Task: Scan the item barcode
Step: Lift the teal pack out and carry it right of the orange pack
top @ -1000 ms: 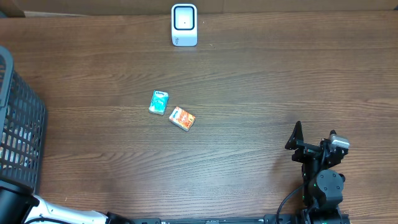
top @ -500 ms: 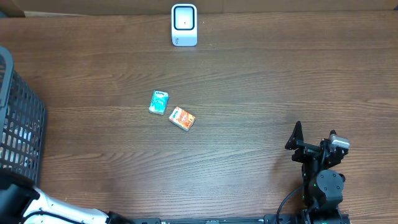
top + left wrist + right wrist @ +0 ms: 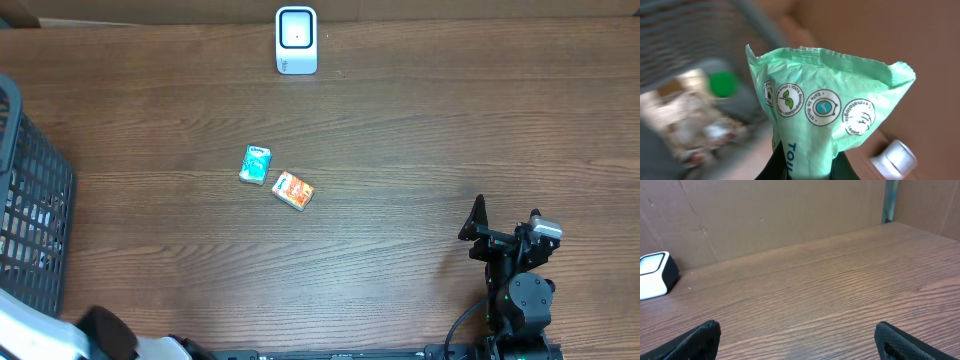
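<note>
Beside the left basket (image 3: 40,220), the left gripper (image 3: 805,172) pinched a green packet's (image 3: 825,115) lower end, the packet standing up from its jaws; the right gripper (image 3: 797,340) was spread wide.

Pouch (image 3: 825,110): mint green, round white-and-green seals. Worktop (image 3: 430,140): brown wood grain. Scanner (image 3: 296,40), twelve o'clock: white, dark-rimmed pale face. Basket (image 3: 30,215), nine o'clock: dark grey grid.

The soft light-green plastic pack (image 3: 830,135) has a row of round badges. One says "Safe to flush". One says "100%" beside a leaf. One starts "Dermatologic". Below them are blue letters, "TOIL". The words on the small teal pack (image 3: 256,164) and the small orange pack (image 3: 293,190) are too tiny to read.
</note>
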Robot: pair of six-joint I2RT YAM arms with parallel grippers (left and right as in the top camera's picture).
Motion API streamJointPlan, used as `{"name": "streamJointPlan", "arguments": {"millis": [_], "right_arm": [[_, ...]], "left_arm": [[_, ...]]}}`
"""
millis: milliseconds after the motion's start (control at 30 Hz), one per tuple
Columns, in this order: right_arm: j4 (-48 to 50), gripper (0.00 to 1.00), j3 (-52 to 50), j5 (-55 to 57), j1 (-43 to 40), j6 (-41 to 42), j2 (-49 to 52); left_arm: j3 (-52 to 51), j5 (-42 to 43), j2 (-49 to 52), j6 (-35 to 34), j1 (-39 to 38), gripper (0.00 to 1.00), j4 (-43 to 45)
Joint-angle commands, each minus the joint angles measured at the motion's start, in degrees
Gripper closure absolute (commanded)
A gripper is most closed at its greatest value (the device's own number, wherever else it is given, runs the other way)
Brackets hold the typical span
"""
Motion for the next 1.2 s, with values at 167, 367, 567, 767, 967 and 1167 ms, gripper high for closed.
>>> {"name": "streamJointPlan", "arguments": {"millis": [167, 367, 567, 767, 967, 1167], "right_arm": [[0.2, 0.0, 0.6, 0.2, -0.2, 0.2, -0.1], [0.2, 0.0, 0.6, 0.2, -0.2, 0.2, -0.1], [0.2, 0.0, 0.6, 0.2, -0.2, 0.1, -0.1], [0.2, 0.0, 0.6, 0.2, -0.2, 0.1, -0.1], [0.2, 0.0, 0.6, 0.2, -0.2, 0.1, -0.1], [0.2, 0.0, 0.6, 0.2, -0.2, 0.1, -0.1]], "left_arm": [[-0.3, -4.1, -2.1, 3.8, -22.3, 0.96, -4.8], [-6.7, -15.0, -0.1, 4.6, -36.3, 0.96, -7.1], [-16.3, -17.7, 1.8, 4.6, -44.7, 0.96, -4.4], [-29.4, -17.5, 3.3, 4.5, -50.3, 0.96, 1.9], [-42.2, -15.0, 4.1, 4.2, -55.5, 0.96, 11.0], [-50.4, -15.2, 4.1, -0.9, -59.0, 0.96, 18.0]]}}
